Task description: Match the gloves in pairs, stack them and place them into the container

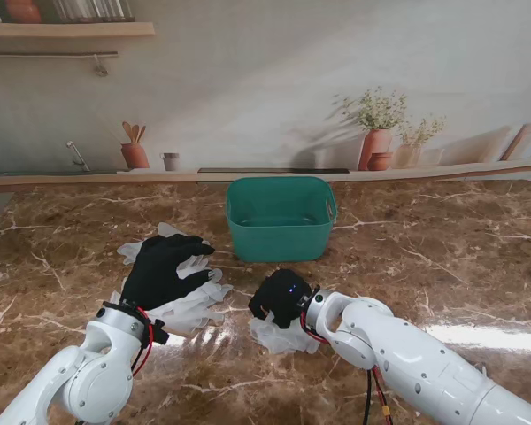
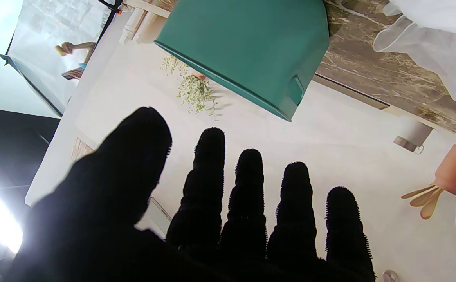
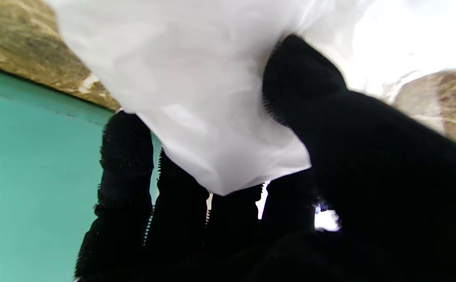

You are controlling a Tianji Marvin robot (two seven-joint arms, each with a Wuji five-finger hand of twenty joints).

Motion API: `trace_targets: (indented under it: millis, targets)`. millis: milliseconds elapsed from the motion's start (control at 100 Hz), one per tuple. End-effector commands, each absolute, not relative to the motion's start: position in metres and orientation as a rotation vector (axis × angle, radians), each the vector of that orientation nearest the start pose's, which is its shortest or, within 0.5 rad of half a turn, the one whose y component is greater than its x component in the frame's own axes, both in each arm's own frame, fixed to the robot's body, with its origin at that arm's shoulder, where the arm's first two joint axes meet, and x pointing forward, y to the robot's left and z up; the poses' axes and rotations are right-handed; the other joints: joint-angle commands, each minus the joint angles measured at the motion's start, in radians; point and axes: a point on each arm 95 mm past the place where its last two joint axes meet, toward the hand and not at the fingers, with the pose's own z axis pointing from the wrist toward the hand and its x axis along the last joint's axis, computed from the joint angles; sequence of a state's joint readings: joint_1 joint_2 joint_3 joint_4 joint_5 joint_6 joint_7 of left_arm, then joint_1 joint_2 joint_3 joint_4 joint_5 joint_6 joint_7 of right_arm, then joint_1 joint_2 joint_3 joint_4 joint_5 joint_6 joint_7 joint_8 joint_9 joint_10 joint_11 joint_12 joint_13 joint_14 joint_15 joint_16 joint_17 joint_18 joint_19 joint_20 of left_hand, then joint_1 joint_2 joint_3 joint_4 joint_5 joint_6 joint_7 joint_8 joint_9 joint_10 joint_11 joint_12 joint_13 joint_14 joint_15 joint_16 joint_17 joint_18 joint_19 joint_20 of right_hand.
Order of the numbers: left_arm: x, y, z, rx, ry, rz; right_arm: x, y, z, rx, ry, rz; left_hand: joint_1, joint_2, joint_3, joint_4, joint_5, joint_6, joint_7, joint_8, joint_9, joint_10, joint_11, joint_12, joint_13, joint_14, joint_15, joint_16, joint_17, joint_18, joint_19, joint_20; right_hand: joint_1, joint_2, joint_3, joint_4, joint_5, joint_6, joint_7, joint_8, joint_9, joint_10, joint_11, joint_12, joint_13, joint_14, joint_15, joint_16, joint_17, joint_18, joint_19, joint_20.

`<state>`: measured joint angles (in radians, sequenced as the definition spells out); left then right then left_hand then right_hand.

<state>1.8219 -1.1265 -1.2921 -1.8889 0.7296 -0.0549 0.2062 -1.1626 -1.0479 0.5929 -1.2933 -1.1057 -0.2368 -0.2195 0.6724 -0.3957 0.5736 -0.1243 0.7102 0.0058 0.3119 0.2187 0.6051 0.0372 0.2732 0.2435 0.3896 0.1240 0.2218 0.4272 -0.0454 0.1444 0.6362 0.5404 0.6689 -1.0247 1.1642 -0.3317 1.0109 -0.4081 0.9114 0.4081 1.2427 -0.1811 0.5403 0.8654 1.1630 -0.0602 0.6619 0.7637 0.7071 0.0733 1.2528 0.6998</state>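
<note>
On the marble table (image 1: 442, 239) we see the green container (image 1: 280, 219) at 12 o'clock, open side up. At 9 o'clock lies a pile of white gloves (image 1: 190, 297), fingers pointing toward 2 o'clock; our left hand (image 1: 159, 270) hovers above it, fingers spread, gripping nothing. Near centre, 1 white glove (image 1: 283, 336) sits crumpled under our right hand (image 1: 281, 297), whose fingers (image 3: 126, 156) and thumb pinch its cloth; we cannot tell its axis.
</note>
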Motion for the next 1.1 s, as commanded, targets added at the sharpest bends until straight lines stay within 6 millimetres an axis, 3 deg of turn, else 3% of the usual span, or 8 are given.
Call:
trace_targets:
  millis: [0, 360, 680, 740, 870, 980, 1020, 1090]
  targets:
    - [0.331, -0.022, -0.283, -1.36, 1.128, -1.897, 0.401, 0.101, -0.378, 0.594, 2.004, 1.63, 0.013, 0.036, -0.035, 0.018, 0.033, -0.028, 0.019, 0.013, 0.012, -0.027, -0.024, -0.015, 0.029, -0.05, -0.027, -0.007, -0.019, 0.003, -0.029, 0.008, 0.001, 0.002, 0.022, 0.005, 0.054, -0.059, 0.087, 0.04, -0.001, -0.017, 0.019, 0.026, -0.025, -0.023, 0.016, 0.022, -0.016, 0.003, -0.006, -0.002]
    - [0.331, -0.022, -0.283, -1.353, 1.128, -1.908, 0.404, 0.071, -0.38, 0.856, 1.673, 1.793, 0.018, 0.043, -0.043, 0.018, 0.039, -0.03, 0.028, 0.017, 0.01, -0.024, -0.025, -0.016, 0.028, -0.052, -0.028, -0.008, -0.021, 0.005, -0.039, 0.004, -0.026, 0.045, 0.037, 0.004, 0.029, -0.059, 0.066, 0.109, -0.016, -0.032, 0.008, 0.054, -0.087, -0.043, 0.002, 0.013, -0.08, -0.012, -0.036, 0.009]
    - [0.332, -0.025, -0.285, -1.362, 1.129, -1.918, 0.375, 0.034, -0.404, 0.78, 1.665, 1.79, 0.019, 0.043, -0.044, 0.019, 0.038, -0.033, 0.031, 0.019, 0.008, -0.027, -0.027, -0.017, 0.026, -0.052, -0.032, -0.009, -0.019, 0.003, -0.049, 0.002, -0.046, 0.046, 0.041, -0.001, 0.027, -0.091, 0.039, 0.148, -0.02, -0.067, 0.005, 0.065, -0.19, -0.079, -0.049, -0.008, -0.149, -0.051, -0.129, -0.006]
    - [0.332, -0.026, -0.285, -1.362, 1.131, -1.921, 0.371, 0.029, -0.408, 0.777, 1.673, 1.778, 0.02, 0.042, -0.043, 0.019, 0.037, -0.031, 0.031, 0.018, 0.008, -0.025, -0.027, -0.017, 0.028, -0.054, -0.031, -0.009, -0.019, 0.002, -0.05, 0.002, -0.054, 0.043, 0.045, -0.003, 0.026, -0.092, 0.035, 0.148, -0.023, -0.048, 0.005, 0.062, -0.216, -0.086, -0.061, -0.015, -0.165, -0.053, -0.145, -0.007]
    - [0.332, -0.026, -0.284, -1.355, 1.132, -1.925, 0.362, 0.019, -0.416, 0.801, 1.643, 1.766, 0.019, 0.042, -0.04, 0.019, 0.035, -0.031, 0.029, 0.018, 0.009, -0.026, -0.027, -0.017, 0.029, -0.054, -0.032, -0.009, -0.018, 0.001, -0.051, 0.003, -0.085, 0.055, 0.046, 0.0, -0.004, -0.061, 0.022, 0.141, -0.074, -0.053, -0.016, 0.049, -0.324, -0.1, -0.086, -0.111, -0.244, -0.054, -0.229, 0.001]
    - [0.333, -0.026, -0.284, -1.351, 1.131, -1.924, 0.354, 0.011, -0.415, 0.832, 1.625, 1.753, 0.021, 0.042, -0.035, 0.02, 0.033, -0.029, 0.027, 0.017, 0.008, -0.026, -0.027, -0.017, 0.029, -0.055, -0.032, -0.009, -0.018, 0.0, -0.052, 0.004, -0.162, 0.105, 0.03, 0.011, -0.057, -0.023, 0.003, 0.129, -0.201, -0.015, -0.114, -0.038, -0.434, -0.092, -0.163, -0.174, -0.318, -0.05, -0.309, -0.011]
    - [0.333, -0.026, -0.284, -1.351, 1.131, -1.923, 0.352, 0.009, -0.413, 0.844, 1.625, 1.748, 0.022, 0.04, -0.033, 0.02, 0.032, -0.028, 0.026, 0.016, 0.009, -0.026, -0.026, -0.017, 0.03, -0.054, -0.031, -0.009, -0.018, 0.0, -0.052, 0.004, -0.25, 0.172, -0.04, 0.018, -0.101, 0.002, -0.015, 0.117, -0.281, 0.004, -0.132, -0.195, -0.488, -0.086, -0.197, -0.221, -0.346, -0.051, -0.344, 0.001]
    - [0.333, -0.027, -0.284, -1.351, 1.133, -1.923, 0.348, 0.007, -0.409, 0.872, 1.628, 1.744, 0.022, 0.039, -0.031, 0.019, 0.032, -0.026, 0.025, 0.016, 0.009, -0.025, -0.026, -0.017, 0.028, -0.053, -0.032, -0.009, -0.018, -0.001, -0.053, 0.004, -0.321, 0.258, -0.105, 0.041, -0.159, 0.025, -0.045, 0.102, -0.373, 0.027, -0.174, -0.27, -0.549, -0.078, -0.243, -0.256, -0.379, -0.056, -0.378, 0.002]
